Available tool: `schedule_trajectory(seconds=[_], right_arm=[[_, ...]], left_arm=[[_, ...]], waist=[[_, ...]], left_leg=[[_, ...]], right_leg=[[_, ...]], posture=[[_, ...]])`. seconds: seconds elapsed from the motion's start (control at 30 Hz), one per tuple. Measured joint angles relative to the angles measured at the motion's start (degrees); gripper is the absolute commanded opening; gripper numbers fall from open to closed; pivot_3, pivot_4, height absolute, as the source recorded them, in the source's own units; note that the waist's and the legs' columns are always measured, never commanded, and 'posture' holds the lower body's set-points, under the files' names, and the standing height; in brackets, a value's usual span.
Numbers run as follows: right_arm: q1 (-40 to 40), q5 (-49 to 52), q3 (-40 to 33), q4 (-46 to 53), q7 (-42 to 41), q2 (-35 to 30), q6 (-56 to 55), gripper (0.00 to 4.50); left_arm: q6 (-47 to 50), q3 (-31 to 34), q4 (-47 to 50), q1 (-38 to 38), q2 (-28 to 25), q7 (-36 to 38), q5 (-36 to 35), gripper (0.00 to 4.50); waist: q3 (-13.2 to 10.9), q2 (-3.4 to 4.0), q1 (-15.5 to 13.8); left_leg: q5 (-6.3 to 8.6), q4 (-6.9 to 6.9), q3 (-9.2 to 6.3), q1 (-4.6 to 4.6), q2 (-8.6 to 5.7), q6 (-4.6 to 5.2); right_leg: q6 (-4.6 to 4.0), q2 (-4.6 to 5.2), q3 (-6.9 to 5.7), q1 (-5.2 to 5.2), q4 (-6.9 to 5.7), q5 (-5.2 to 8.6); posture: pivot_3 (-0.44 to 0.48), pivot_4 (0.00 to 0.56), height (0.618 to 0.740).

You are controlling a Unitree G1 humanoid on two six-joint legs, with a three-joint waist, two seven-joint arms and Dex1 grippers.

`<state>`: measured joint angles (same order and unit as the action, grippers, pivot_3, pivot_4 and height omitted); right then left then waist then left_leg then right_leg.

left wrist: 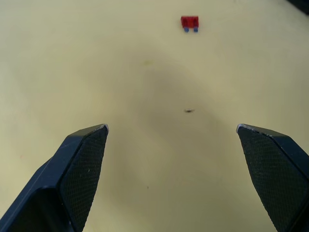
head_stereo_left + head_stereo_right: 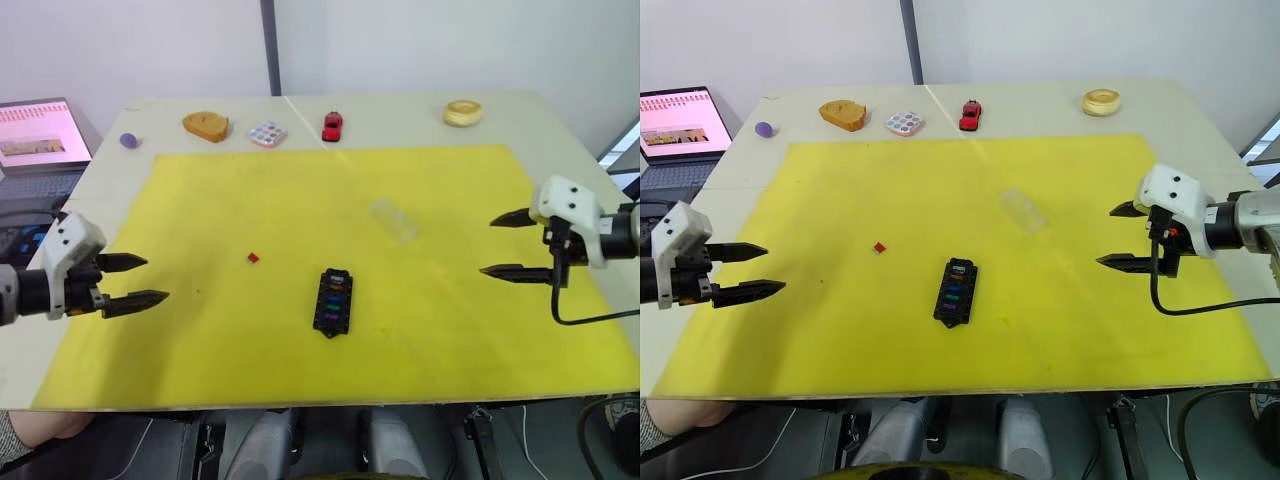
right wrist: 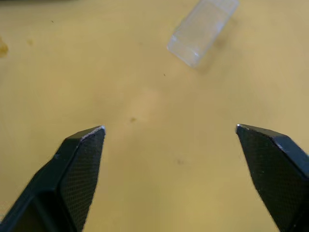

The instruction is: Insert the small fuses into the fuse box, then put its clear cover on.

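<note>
The right end effector (image 3: 169, 133) hangs over the yellow mat (image 3: 145, 159) with its two black fingers (image 3: 79, 164) spread wide, nothing between them. Ahead of them the clear cover (image 3: 203, 31) lies on the mat, well apart.

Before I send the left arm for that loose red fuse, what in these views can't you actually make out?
- Fuse box: too small in the head views to tell which slots are free or whether the coloured fuses are fully seated.
- Red fuse: its rating mark is unreadable in the left wrist view.
- Clear cover: cut off by the right wrist view's edge; its open side is unclear, faint in the head views.
</note>
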<state>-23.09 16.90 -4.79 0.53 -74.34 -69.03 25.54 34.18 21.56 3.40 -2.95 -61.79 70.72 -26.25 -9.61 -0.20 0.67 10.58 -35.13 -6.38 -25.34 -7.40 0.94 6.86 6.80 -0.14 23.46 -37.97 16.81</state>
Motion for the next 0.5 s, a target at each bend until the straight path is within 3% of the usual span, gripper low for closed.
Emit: schedule_trajectory(seconds=[0.33, 0.5], right_arm=[[-5.69, 3.01, 0.30, 5.95, 2.51, 4.19, 3.67, 4.42], [-13.32, 9.13, 4.41, 15.30, 5.00, 11.70, 12.20, 4.42]], left_arm=[[2.32, -3.07, 0.73, -7.50, 3.77, -1.00, -3.91, 4.50], [10.78, -10.86, -5.89, -18.52, 7.97, 0.91, -8.11, 4.50]], waist=[[-0.05, 0.08, 0.04], [-0.04, 0.07, 0.00]], left_leg=[[-0.01, 0.01, 0.01, -0.01, 0.00, 0.01], [-0.07, -0.04, -0.01, 0.00, 0.00, 0.10]], right_leg=[[0.17, -0.01, 0.01, 0.02, -0.01, -0.09], [0.20, -0.03, 0.00, 0.00, -0.06, -0.11]], posture=[[0.000, 0.150, 0.740], [0.000, 0.150, 0.740]])
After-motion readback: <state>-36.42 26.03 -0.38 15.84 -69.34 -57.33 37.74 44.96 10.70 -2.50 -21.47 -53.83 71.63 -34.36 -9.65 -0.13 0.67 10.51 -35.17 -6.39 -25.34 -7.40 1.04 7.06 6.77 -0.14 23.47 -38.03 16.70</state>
